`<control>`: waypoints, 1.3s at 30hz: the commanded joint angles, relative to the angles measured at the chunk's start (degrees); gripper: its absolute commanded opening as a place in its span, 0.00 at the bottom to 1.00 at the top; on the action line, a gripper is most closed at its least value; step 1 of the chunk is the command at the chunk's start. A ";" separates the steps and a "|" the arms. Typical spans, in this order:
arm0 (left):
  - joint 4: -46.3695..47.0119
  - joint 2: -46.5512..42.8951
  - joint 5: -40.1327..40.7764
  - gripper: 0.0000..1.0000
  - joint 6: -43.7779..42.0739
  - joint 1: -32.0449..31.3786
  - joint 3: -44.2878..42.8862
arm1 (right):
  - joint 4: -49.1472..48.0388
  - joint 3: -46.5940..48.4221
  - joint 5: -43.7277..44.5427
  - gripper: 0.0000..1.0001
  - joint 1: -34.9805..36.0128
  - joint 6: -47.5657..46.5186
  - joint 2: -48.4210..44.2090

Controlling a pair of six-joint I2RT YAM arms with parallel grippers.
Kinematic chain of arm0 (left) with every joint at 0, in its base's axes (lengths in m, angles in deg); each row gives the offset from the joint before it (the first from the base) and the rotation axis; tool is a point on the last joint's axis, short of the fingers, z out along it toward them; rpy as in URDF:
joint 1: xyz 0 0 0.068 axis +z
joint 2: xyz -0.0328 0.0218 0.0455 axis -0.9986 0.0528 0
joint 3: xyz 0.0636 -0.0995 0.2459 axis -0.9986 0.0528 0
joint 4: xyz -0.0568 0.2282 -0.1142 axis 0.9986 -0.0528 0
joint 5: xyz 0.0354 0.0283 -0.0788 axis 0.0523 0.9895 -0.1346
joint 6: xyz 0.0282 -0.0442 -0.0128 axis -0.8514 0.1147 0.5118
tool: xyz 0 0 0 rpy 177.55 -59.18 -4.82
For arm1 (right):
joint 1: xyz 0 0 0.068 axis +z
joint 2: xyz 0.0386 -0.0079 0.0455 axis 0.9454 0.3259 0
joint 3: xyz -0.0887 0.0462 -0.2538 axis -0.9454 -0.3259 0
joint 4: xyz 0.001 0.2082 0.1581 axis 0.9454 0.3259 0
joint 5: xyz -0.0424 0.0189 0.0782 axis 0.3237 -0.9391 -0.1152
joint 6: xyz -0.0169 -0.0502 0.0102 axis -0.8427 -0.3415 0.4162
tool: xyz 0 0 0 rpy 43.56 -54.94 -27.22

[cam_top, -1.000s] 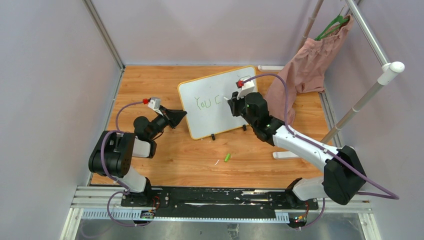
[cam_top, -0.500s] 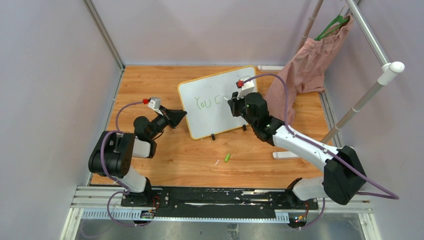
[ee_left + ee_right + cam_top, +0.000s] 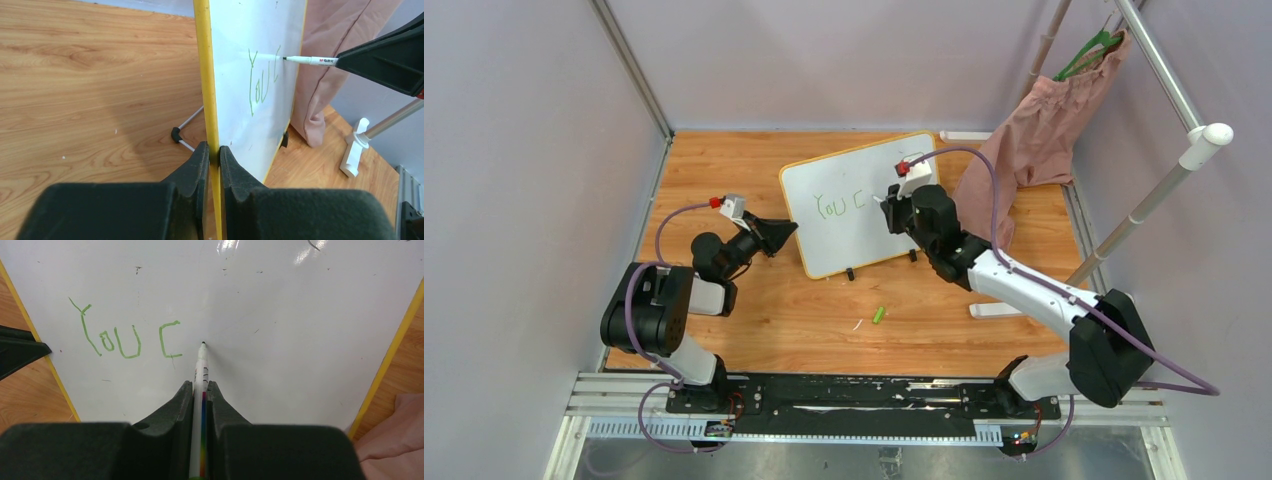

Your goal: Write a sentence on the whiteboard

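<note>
Top external view: a white whiteboard (image 3: 839, 245) with a yellow-orange rim and rounded corners stood on small black feet near the back middle of the table.

Grey walls (image 3: 524, 150) closed in the wooden table (image 3: 754, 310), and a pink cloth (image 3: 1034, 140) hung from a green hanger just right of the board. The left gripper (image 3: 214, 150) was pinching the board's left yellow edge between its black fingers. The right gripper (image 3: 200, 385) was clamped on a white marker (image 3: 201, 370), whose tip touched the board just right of the last letter. The sentence (image 3: 125, 337) read only "You c", in thin slanted green strokes. A small green cap (image 3: 879, 314) lay on the wood in front of the board.
</note>
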 commanded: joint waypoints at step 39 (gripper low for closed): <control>-1.31 -0.48 0.78 0.00 -2.72 -0.34 -0.22 | 0.81 -2.68 -0.35 0.00 -0.61 1.08 -2.13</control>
